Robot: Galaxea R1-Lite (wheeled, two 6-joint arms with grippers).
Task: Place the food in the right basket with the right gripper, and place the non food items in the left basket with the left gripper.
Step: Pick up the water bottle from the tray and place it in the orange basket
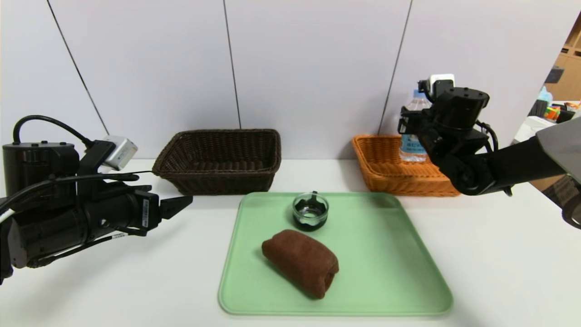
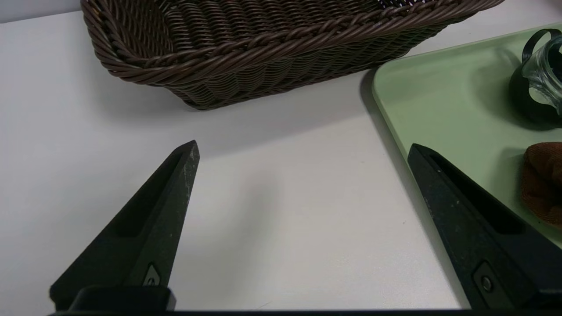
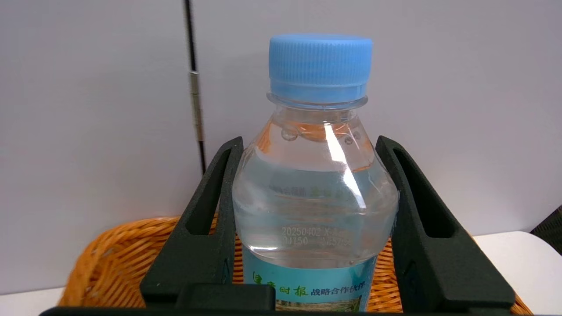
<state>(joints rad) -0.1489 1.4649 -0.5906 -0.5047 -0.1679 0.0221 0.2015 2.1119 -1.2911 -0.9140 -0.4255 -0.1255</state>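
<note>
A clear water bottle (image 1: 412, 136) with a blue cap stands upright inside the orange right basket (image 1: 390, 179). My right gripper (image 1: 415, 125) is shut on the bottle (image 3: 314, 193), one finger on each side of its shoulder. Whether the bottle rests on the basket (image 3: 109, 250) floor is hidden. A rolled brown towel (image 1: 302, 261) and a small glass jar with black parts (image 1: 310, 211) lie on the green tray (image 1: 386, 272). My left gripper (image 1: 184, 202) hovers open and empty over the table, left of the tray (image 2: 439, 87) and in front of the dark brown left basket (image 1: 218, 177).
The dark basket (image 2: 263, 48) holds nothing visible. Towel (image 2: 544, 184) and jar (image 2: 540, 83) show at the edge of the left wrist view. A white panelled wall stands right behind both baskets. Bare white table surrounds the tray.
</note>
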